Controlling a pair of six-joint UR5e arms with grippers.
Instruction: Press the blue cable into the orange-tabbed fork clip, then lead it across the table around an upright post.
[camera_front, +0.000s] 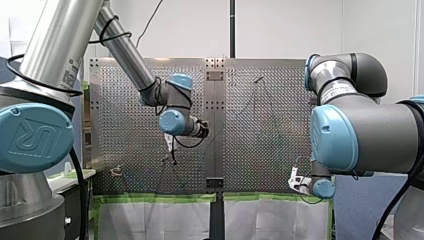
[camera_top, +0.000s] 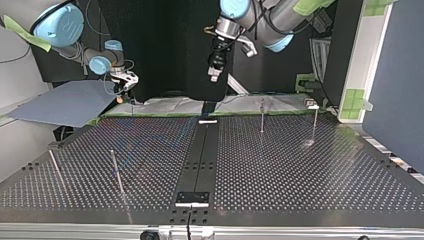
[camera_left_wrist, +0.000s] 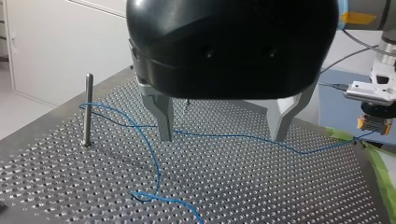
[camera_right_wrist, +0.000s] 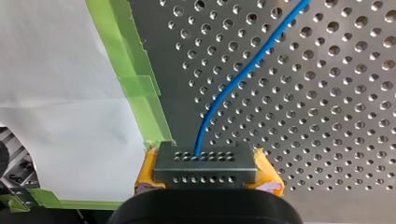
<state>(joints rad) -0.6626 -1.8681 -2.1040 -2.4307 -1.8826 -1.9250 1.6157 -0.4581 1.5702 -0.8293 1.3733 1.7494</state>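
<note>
The thin blue cable (camera_left_wrist: 224, 136) lies slack on the perforated table (camera_left_wrist: 261, 186). It passes round an upright post (camera_left_wrist: 88, 109) and curls into a small loop nearer the camera. My left gripper (camera_left_wrist: 223, 137) hangs above it, its metal fingers (camera_left_wrist: 163, 119) open with nothing between them. The cable runs on to my right gripper (camera_left_wrist: 373, 122) at the table's edge. In the right wrist view, my right gripper (camera_right_wrist: 205, 175) has its yellow pads (camera_right_wrist: 147, 172) shut on the grey block where the cable (camera_right_wrist: 224, 93) ends. No orange-tabbed clip is clear in any view.
Several thin posts (camera_top: 116, 170) stand on the table in the top view, two at its left and two (camera_top: 261, 115) at its far right. A small fitting (camera_top: 311, 105) sits by the far-right corner. Green tape (camera_right_wrist: 140, 93) and white sheeting line the edge by my right gripper.
</note>
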